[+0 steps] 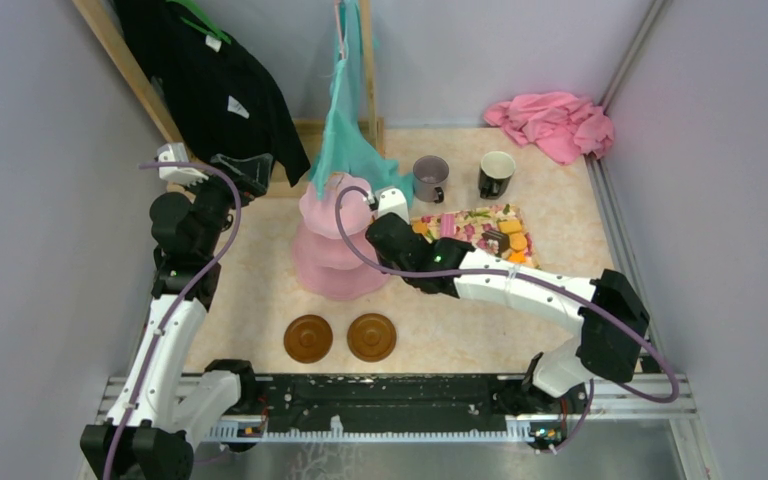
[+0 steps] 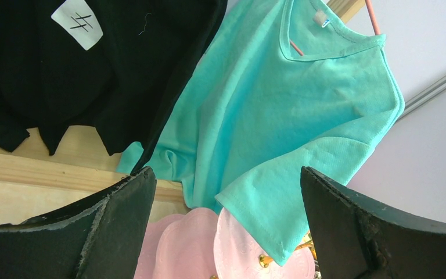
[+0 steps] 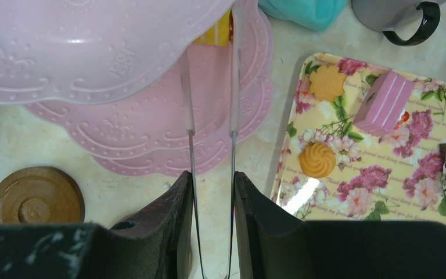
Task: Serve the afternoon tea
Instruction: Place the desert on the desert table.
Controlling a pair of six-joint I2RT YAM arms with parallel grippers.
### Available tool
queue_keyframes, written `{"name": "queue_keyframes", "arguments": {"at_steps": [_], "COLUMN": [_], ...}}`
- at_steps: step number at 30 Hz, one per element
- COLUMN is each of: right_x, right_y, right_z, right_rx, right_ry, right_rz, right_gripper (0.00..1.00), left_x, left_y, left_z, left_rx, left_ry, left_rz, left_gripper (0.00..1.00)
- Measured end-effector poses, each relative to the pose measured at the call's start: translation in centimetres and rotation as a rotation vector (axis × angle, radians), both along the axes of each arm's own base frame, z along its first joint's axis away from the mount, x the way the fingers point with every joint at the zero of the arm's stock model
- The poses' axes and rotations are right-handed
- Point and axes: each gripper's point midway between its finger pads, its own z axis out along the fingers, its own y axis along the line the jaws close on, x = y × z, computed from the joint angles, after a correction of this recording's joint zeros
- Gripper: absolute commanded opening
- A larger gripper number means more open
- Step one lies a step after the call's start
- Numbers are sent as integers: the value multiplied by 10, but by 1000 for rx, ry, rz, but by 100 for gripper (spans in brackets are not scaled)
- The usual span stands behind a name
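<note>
The right gripper (image 3: 212, 180) is clamped on thin metal tongs (image 3: 189, 116). Their clear tips reach a small yellow toy cake (image 3: 218, 32) beneath the top tier of the pink scalloped three-tier stand (image 3: 93, 52). The left gripper (image 2: 226, 174) stands wide apart and empty, facing a black hanging garment (image 2: 35, 87). The garment's white label (image 2: 76, 22) bears a handwritten mark resembling "#".

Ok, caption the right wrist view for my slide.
Right gripper squeezes tongs holding a yellow cake at the pink stand, floral tray alongside.
</note>
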Motion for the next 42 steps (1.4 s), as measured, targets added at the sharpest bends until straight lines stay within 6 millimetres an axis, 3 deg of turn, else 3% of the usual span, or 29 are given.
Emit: {"name": "queue_keyframes", "arguments": {"at_steps": [9,30,42], "right_x": [0,-6,-7], "right_y": [0,4,0], "right_z": [0,2,18], "right_rx": [1,-2,15], "right_ry": [0,-12,-52], "right_rz": [1,13,-3], "right_gripper": [38,37,37], "left_x": [0,1,1], "left_y": [0,-2,-2], "left_z": [0,-2,-2], "left_rx": [0,-3,-6], "left_ry": [0,6,7], "left_rz": [0,-9,-12], "left_gripper": [98,98,98]}}
